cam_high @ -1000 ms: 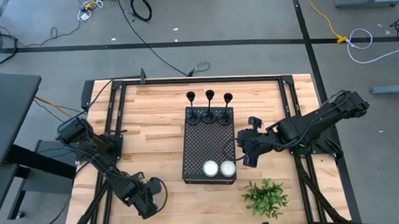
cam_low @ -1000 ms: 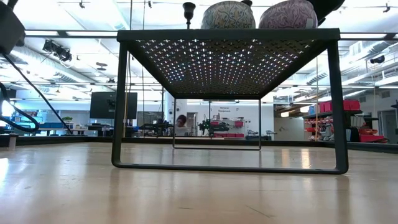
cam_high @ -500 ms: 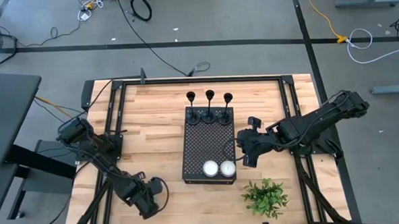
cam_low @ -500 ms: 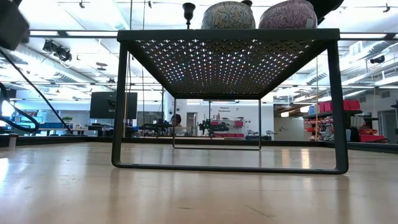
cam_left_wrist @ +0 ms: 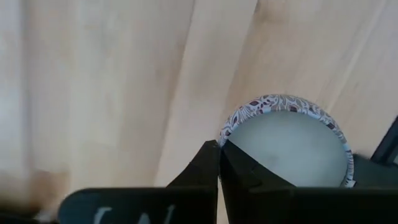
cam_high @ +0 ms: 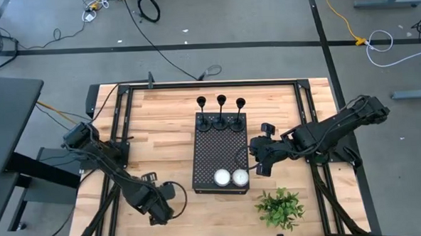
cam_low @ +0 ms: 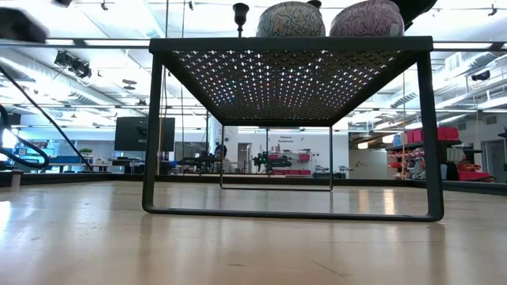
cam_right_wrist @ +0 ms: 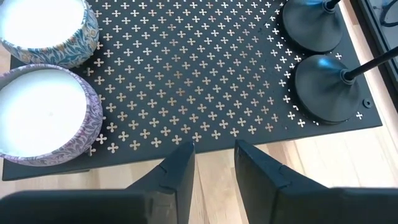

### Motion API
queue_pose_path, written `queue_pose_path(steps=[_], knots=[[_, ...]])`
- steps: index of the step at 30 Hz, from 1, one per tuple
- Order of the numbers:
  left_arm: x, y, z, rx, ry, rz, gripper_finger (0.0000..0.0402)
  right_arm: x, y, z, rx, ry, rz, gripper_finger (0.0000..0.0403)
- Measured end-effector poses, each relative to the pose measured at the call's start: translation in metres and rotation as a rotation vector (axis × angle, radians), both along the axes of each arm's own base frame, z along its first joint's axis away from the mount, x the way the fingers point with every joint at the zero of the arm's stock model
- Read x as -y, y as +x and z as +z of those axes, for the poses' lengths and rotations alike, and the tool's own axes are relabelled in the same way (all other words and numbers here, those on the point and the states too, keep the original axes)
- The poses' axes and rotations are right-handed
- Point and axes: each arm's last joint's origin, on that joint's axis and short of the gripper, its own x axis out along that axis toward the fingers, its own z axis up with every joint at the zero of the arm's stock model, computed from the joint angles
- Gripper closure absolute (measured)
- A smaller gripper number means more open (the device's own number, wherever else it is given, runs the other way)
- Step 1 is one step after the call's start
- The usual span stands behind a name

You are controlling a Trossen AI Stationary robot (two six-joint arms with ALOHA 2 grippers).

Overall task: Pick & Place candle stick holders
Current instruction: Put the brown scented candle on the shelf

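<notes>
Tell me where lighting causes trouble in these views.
Low view: ceiling light backlights the perforated box, sheen on the table. Left wrist view: its wood washed pale. Right wrist view: even light, soft highlights on the candle stick holders.

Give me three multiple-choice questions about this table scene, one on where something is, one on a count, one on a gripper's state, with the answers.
1. Where do the candle stick holders stand?
A. between the candles
B. on the perforated box, at the end opposite the candles
C. off the box

2. How many candles sit on the box?
A. one
B. four
C. two

3. How do the jaws of the right gripper stand?
A. apart, empty
B. shut on a holder
C. shut on a candle

Answers: 1 B, the high view shows all three bases at that end. 2 C, two white discs lie side by side. 3 A, the right wrist view shows a gap holding nothing.
</notes>
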Motion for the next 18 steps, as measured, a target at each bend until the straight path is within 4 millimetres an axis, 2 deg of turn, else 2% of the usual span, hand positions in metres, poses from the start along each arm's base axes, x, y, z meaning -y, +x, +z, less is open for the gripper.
queue_pose_path(steps=[11,18], knots=[[-0.025,0.032,0.064,0.101,0.110,-0.155,0.0401,0.000,0.000,0.000,0.000,0.000,0.000,0.0289],[-0.052,0.054,0.090,0.170,0.164,-0.271,0.0401,0.000,0.000,0.000,0.000,0.000,0.000,0.0289]])
